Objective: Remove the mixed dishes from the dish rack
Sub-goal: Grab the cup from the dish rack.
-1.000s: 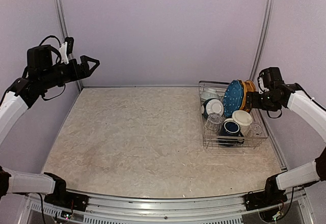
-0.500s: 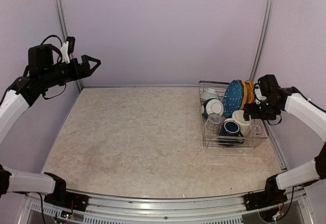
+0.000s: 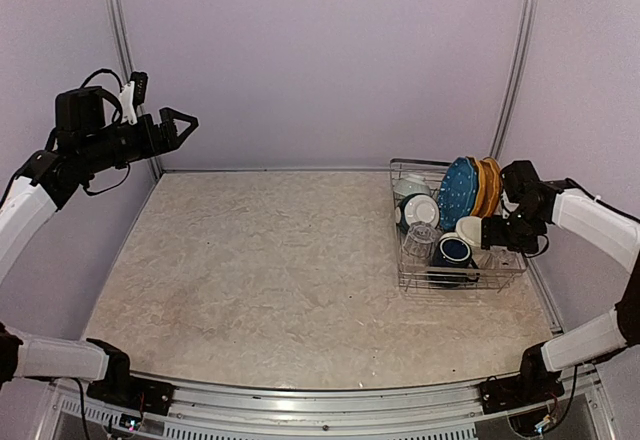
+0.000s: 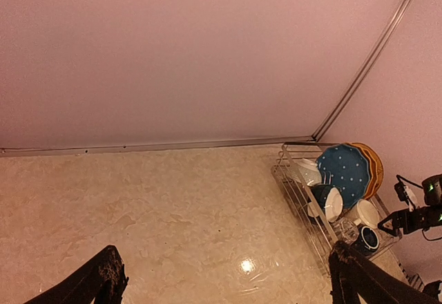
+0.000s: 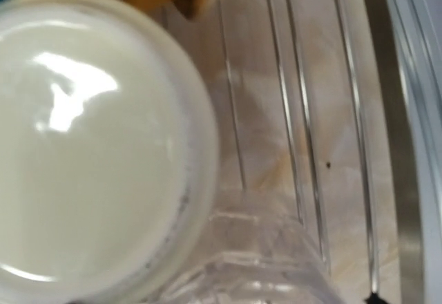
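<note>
- left gripper (image 3: 185, 126) up at far left, well apart from the rack; fingers spread wide, holding nothing
- dish rack (image 3: 462, 285) at the right edge of the table (image 3: 270, 280); the dishes are in it: glass tumbler (image 3: 420, 242), dark blue mug (image 3: 455, 251), cream mug (image 3: 472, 228), plates (image 3: 460, 192) upright at the far end
- right gripper (image 3: 493, 232) low in the rack, against the cream mug's right side; its fingers are open and nothing is gripped yet
- we judge the step to be taking the clear glass; we'd pinch its wall and lift straight up, clear of the wires, the plates and the cream mug just beside
</note>
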Controlling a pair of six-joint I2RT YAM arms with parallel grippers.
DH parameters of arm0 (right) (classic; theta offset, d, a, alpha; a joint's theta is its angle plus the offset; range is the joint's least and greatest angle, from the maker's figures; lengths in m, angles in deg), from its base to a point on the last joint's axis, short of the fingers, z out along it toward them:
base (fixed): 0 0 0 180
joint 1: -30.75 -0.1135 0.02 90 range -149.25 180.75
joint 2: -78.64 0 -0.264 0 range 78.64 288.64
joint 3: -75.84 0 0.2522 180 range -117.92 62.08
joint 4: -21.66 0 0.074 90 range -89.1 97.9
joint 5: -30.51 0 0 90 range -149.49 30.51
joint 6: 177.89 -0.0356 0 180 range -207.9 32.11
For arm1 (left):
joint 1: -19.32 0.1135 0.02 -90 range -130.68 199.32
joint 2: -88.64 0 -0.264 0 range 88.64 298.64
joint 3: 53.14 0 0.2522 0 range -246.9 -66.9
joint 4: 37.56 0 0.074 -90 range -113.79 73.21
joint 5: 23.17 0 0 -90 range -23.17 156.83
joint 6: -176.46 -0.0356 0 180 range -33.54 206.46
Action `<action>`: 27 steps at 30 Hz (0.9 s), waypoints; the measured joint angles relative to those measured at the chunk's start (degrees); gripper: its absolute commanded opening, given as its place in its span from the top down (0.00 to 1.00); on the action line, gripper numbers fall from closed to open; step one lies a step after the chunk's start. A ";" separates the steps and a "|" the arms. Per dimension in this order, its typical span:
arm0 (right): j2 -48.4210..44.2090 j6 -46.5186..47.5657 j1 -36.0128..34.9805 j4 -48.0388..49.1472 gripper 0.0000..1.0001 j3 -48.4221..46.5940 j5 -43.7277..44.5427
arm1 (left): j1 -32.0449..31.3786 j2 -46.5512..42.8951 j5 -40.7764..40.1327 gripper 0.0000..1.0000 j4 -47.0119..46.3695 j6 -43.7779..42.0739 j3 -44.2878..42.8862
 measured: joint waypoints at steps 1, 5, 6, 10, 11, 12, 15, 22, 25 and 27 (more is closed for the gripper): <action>0.20 -0.87 0.11 -0.11 0.14 0.17 0.24 | 0.00 0.00 0.00 0.01 0.00 0.00 0.00; -0.13 -2.71 0.11 0.11 0.15 0.63 0.76 | 0.00 0.44 0.00 0.01 0.02 0.02 -0.04; -0.31 -3.04 0.11 0.35 0.16 0.94 0.72 | 0.00 0.66 0.00 0.01 0.02 0.04 -0.04; -1.03 -4.11 0.11 1.29 0.19 2.51 0.85 | 0.00 1.40 0.00 0.01 0.07 0.20 -0.04; -1.09 -4.44 0.11 1.31 0.19 2.84 0.94 | -0.02 1.49 0.02 0.01 0.09 0.20 -0.04; -1.25 -4.63 0.11 1.29 0.20 2.99 1.14 | -0.15 1.62 0.00 0.01 0.09 0.20 -0.04; -1.49 -5.11 0.11 1.03 0.20 3.17 1.77 | -0.35 1.84 0.00 0.01 0.11 0.20 -0.07; -1.49 -5.75 0.11 0.11 0.19 4.26 2.73 | -0.50 1.90 0.00 0.01 0.15 0.22 -0.07; -1.53 -5.84 0.11 -0.02 0.19 4.26 2.82 | -0.50 1.92 0.07 0.01 0.15 0.28 -0.07; -1.38 -5.84 0.11 0.07 0.20 4.26 2.84 | -0.50 2.08 0.28 0.01 0.20 0.46 -0.15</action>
